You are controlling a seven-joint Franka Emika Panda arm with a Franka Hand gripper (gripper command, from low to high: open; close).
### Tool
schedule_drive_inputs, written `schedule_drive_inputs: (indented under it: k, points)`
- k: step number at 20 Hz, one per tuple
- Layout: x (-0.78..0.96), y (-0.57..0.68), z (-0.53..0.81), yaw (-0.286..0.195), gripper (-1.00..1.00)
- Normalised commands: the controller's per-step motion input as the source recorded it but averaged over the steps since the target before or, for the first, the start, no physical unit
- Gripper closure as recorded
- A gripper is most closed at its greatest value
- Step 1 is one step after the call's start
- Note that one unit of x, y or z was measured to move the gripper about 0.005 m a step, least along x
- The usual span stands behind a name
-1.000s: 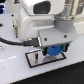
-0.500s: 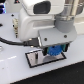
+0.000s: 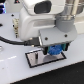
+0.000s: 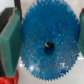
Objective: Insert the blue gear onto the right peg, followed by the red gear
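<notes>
The blue gear (image 4: 49, 46) fills the wrist view, a wide toothed disc with a dark centre hole. My gripper (image 4: 46, 40) is shut on it, with a green pad (image 4: 10, 42) against each side. In the exterior view the gripper (image 3: 54, 52) holds the blue gear (image 3: 54, 50) just above the grey black-rimmed plate (image 3: 36, 59). The right peg is hidden under the gear and hand. A bit of the red gear (image 4: 6, 79) shows at a corner of the wrist view; in the exterior view it is hidden.
The large white arm body (image 3: 42, 22) with a dark cable (image 3: 12, 41) blocks much of the exterior view. The plate lies on a white table (image 3: 20, 72).
</notes>
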Motion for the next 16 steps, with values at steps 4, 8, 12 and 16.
schedule_drive_inputs:
  k: [4,8,12,16]
  points:
    - [0.15,-0.02,-0.26,0.000,1.00]
    - [0.12,0.00,-0.21,0.000,1.00]
    - [0.03,-0.08,-0.16,0.000,1.00]
    - [0.01,-0.06,0.06,0.000,1.00]
